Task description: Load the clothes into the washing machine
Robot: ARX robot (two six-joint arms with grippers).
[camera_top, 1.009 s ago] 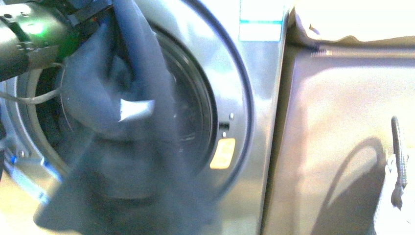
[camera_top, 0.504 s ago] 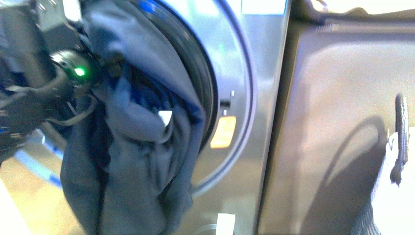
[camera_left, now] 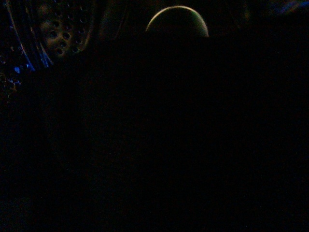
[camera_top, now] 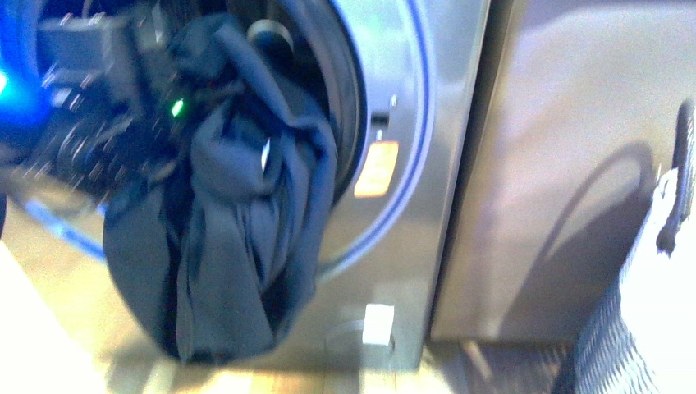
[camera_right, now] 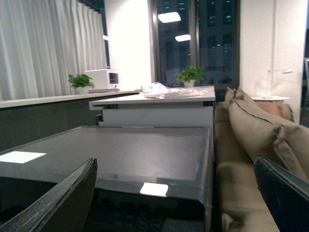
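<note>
- Clothes (camera_top: 238, 213), a dark navy bundle, gather at their upper end right against the tip of the left arm (camera_top: 90, 123), high in the round mouth of the washing machine (camera_top: 435, 123). From there they spill over the lower rim of the mouth and hang down the front, with the bottom fold near the wooden floor (camera_top: 49, 328).
- Left arm comes in from the left of the front view at the height of the mouth. It is blurred, and a green lamp (camera_top: 176, 107) is lit on it just beside the fabric.
- Left gripper is hidden behind the fabric, so I cannot tell whether it clamps the cloth or stands loose. The left wrist view is dark.
- Right gripper (camera_right: 174, 164) shows only in its own wrist view. Its two dark fingers (camera_right: 67, 198) are spread wide, with nothing between them and touching nothing.
- Right arm is well apart from the clothes. Its camera looks across a dark flat top (camera_right: 145, 150), with beige cushions (camera_right: 256, 125) just beside that top and a white counter (camera_right: 154, 104) behind it.
- Further out on the machine front, an orange sticker (camera_top: 376, 168) sits just beside the door ring, on the side away from the arm, and a blue glow (camera_top: 16, 82) shows at the opposite edge.
- Beside the machine stands a beige-grey cabinet (camera_top: 558, 164), its side close against the silver panel.
</note>
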